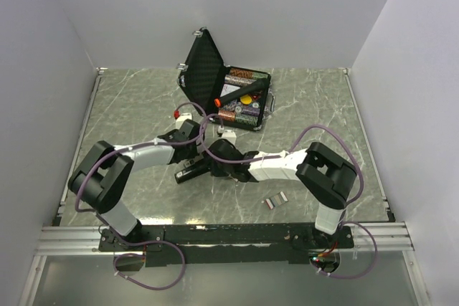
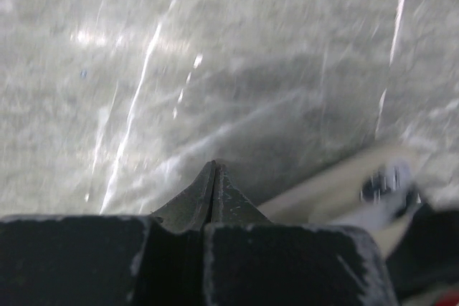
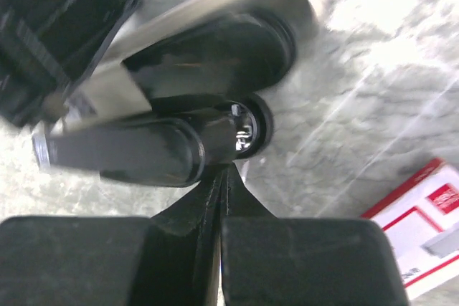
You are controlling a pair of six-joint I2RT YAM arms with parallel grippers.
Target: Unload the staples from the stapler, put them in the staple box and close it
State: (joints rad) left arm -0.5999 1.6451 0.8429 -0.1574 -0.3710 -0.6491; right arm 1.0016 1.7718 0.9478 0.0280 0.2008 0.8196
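The black stapler point(image 1: 188, 173) lies on the marble table point(image 1: 315, 105), just in front of where the two arms meet. In the right wrist view it is a blurred dark shape point(image 3: 57, 26) at the upper left. One small striped pack lies apart from it, near the front right. My left gripper point(image 1: 192, 150) point(image 2: 214, 170) is shut and empty over bare table. My right gripper point(image 1: 211, 168) point(image 3: 228, 177) is also shut with nothing in it, its tips close under the left arm's black wrist point(image 3: 215, 55).
An open black case point(image 1: 229, 91) with small items stands behind the arms. A red-and-white box point(image 3: 423, 227) lies right of the right gripper. The stapler's pale base shows at the lower right of the left wrist view. White walls enclose the table.
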